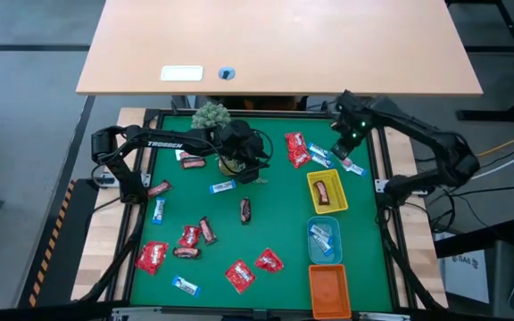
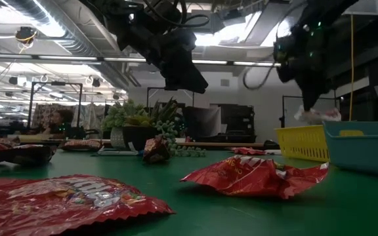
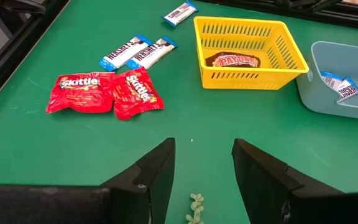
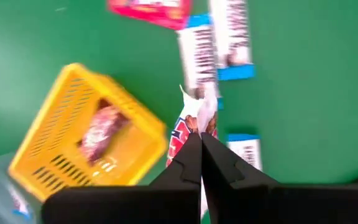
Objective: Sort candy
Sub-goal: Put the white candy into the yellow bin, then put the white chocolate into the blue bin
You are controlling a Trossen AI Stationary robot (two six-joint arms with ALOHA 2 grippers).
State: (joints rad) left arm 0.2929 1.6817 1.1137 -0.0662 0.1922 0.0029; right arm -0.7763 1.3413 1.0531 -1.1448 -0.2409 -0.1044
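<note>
Sorting candy around the yellow tray, with one red-and-white wrapper lifted.
Left gripper hangs well left of the yellow tray, over the small plant, fingers spread and holding nothing. Red packets lie on the green mat between it and the tray; a brown bar lies inside the tray. Right gripper, just beyond the tray's far edge, pinches the red-and-white wrapper between closed fingers.

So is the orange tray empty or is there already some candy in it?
Empty. In the high view the orange tray shows only its bare floor, while the yellow tray holds one bar and the blue tray holds blue-and-white wrappers.
</note>
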